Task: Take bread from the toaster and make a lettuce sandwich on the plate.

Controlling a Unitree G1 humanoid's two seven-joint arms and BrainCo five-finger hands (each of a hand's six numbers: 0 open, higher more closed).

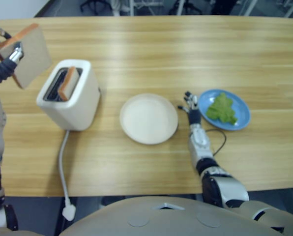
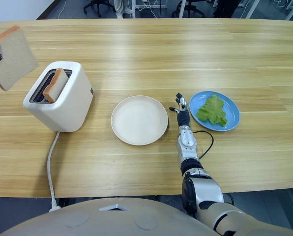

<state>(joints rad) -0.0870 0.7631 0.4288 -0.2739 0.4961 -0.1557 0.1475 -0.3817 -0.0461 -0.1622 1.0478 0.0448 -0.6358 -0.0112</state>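
Left eye: your left hand was clamped on a bread slice, held up left of the toaster. Second slice sat in its slot.

Right eye: right hand hovered unclenched above the table, between white plate and blue dish holding lettuce.

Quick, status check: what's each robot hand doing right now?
Left robot hand: closed on a bread slice.
Right robot hand: open, holding nothing.

toaster l, plate ctr, lettuce on dish r, slice in toaster
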